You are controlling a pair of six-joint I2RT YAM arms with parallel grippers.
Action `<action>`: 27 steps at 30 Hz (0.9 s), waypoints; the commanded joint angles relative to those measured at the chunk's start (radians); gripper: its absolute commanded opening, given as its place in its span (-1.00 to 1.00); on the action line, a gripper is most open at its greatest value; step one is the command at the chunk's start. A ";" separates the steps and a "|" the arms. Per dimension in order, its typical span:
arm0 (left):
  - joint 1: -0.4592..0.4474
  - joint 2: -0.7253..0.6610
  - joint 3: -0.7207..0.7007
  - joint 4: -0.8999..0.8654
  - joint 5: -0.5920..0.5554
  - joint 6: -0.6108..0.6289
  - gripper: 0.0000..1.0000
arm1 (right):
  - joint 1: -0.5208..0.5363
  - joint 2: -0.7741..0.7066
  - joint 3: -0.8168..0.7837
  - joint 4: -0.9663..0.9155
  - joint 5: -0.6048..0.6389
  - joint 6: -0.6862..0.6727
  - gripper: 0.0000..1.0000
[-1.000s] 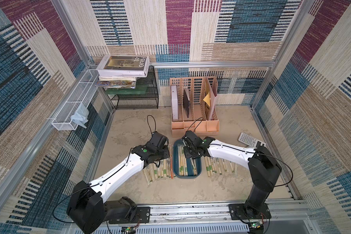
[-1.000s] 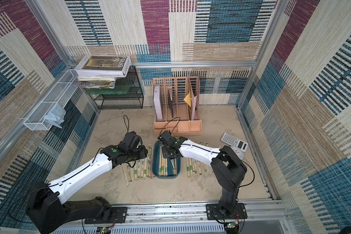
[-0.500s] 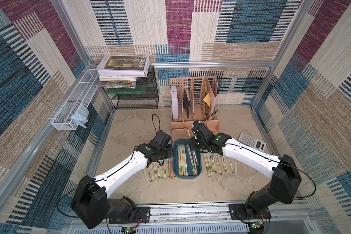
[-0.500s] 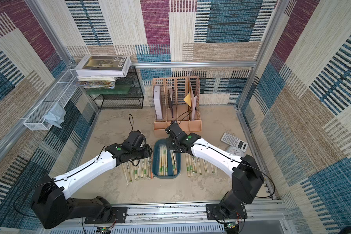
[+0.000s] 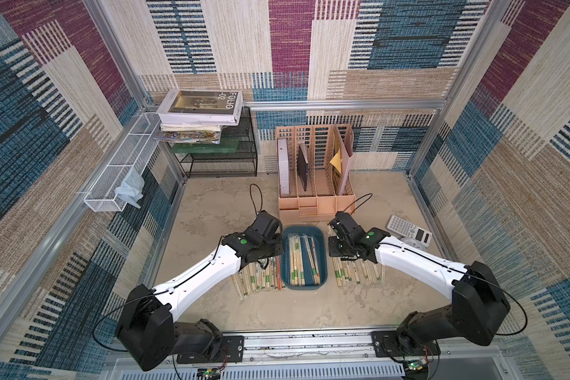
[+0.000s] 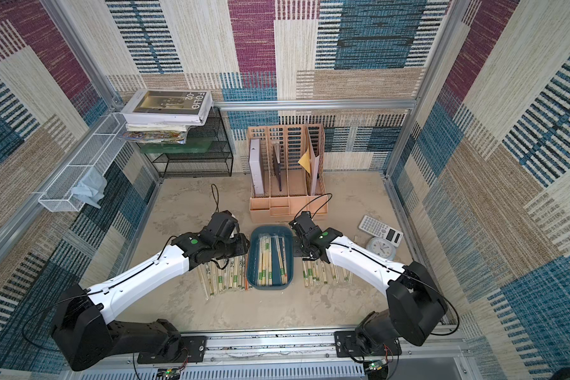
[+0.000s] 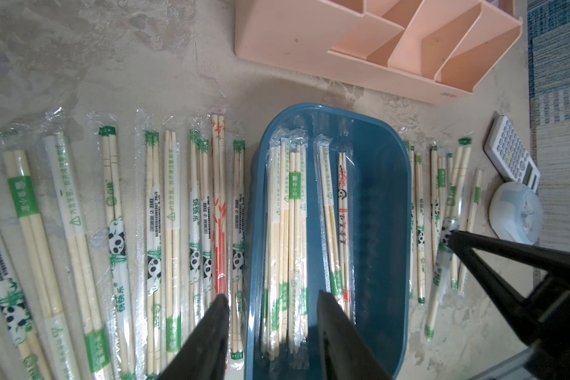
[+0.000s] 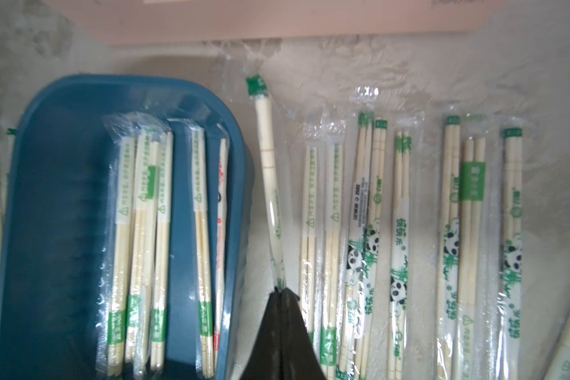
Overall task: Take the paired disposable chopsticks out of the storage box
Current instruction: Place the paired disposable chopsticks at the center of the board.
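**A:** Where does the storage box sit?

**B:** Mid-bench, just in front of the peach file organizer, its long sides running away from the arm bases. In both top views it lies between the two wrists.

**A:** And the wrapped chopstick pairs?

**B:** Some lie inside the box. A bunch with green bands sits along one long wall. Next to it lie a lone green-banded pair and a red-printed pair with a small panda face. The blue floor shows along the other long wall. More pairs lie on the bench on both sides, a left row under the left arm and a right row under the right arm. Both run roughly parallel to the box.

**A:** The left hand?

**B:** Partly open, holding nothing. One finger hangs over the bench row just outside the box wall, and the other is over the lone green-banded pair inside the box.

**A:** The right hand?

**B:** Closed tight on the middle of a single pair with a green-banded tip. That pair is outside the box and slants between the box's outer wall and the right row. I cannot tell whether it touches the bench.

**A:** Anything else nearby?

**B:** A calculator and a small pale round clock lie beyond the right row, towards the side wall.
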 commanded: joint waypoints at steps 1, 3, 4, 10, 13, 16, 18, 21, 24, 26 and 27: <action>-0.005 0.003 0.007 0.002 -0.018 -0.007 -0.07 | 0.008 0.032 -0.015 0.057 -0.019 0.021 -0.94; -0.007 0.004 0.008 0.001 -0.021 -0.008 -0.07 | 0.014 0.057 -0.017 0.073 -0.030 0.025 -0.93; -0.008 0.006 0.009 0.000 -0.022 -0.009 -0.08 | 0.018 0.069 -0.015 0.079 -0.030 0.029 -0.93; -0.010 0.004 0.010 -0.003 -0.026 -0.008 -0.08 | 0.022 0.131 -0.014 0.106 -0.040 0.031 -0.88; -0.011 0.002 0.010 -0.007 -0.030 -0.007 -0.08 | 0.019 0.152 -0.014 0.108 -0.035 0.031 -0.58; -0.012 0.002 0.009 -0.008 -0.032 -0.007 -0.08 | 0.013 0.153 -0.016 0.103 -0.031 0.037 -0.03; -0.012 0.002 0.010 -0.008 -0.033 -0.007 -0.07 | 0.015 0.138 -0.017 0.099 -0.030 0.041 0.09; -0.012 0.002 0.010 -0.007 -0.033 -0.006 -0.07 | 0.014 0.106 -0.011 0.086 -0.025 0.041 0.11; -0.012 0.006 0.010 -0.007 -0.033 -0.005 -0.08 | 0.018 0.063 0.002 0.064 -0.015 0.041 0.11; -0.012 0.007 0.007 -0.007 -0.032 -0.004 -0.08 | 0.024 0.036 0.016 0.049 -0.015 0.041 0.10; -0.012 0.007 0.005 -0.007 -0.033 -0.004 -0.08 | 0.032 0.024 0.026 0.044 -0.015 0.037 0.09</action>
